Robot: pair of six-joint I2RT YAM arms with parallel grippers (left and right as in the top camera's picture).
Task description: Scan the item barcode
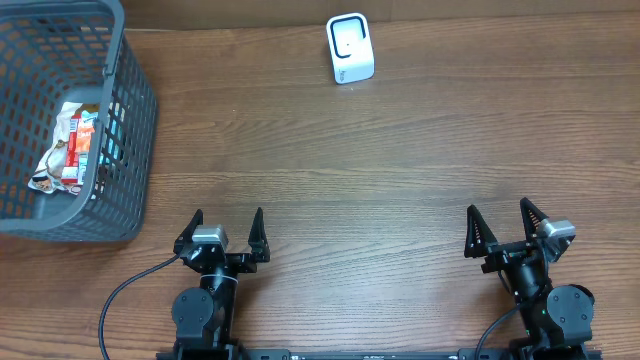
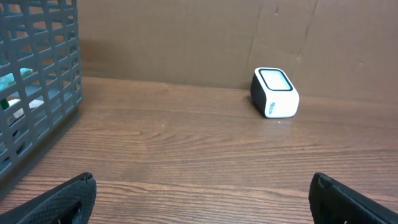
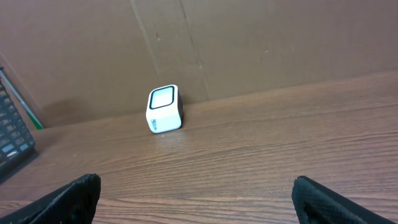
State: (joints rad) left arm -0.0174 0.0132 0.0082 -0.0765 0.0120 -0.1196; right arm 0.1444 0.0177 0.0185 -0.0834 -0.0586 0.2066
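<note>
From overhead, you have the left arm (image 1: 205,300) and the right arm (image 1: 548,300) at the near edge of the bench (image 1: 400,150), well apart from each other. The left jaws stand spread wide with nothing between them. The right jaws are the same, released and holding nothing. The basket (image 1: 135,110), grey plastic mesh, sits at the far left of the bench. The packets (image 1: 72,148) lie at the bottom of it, a crumpled heap of white, red and orange wrappers; any barcode on them is too small for you to make out. The scanner (image 1: 351,48), a small white box with a dark-rimmed window, stands by the far edge, well apart from the basket and from both arms.

In the left wrist view, two black fingertips (image 2: 62,199) show only at the lower corners, with bare bench between them. The basket's wall fills the left side, with bits of white and teal showing through the mesh. The scanner stands ahead and to the right, close to a brown cardboard wall (image 2: 186,37).

In the right wrist view, that arm's fingertips (image 3: 336,199) also sit at the lower corners with nothing between them. The scanner is ahead and to the left, near the cardboard, and a corner of the basket shows at the left edge
</note>
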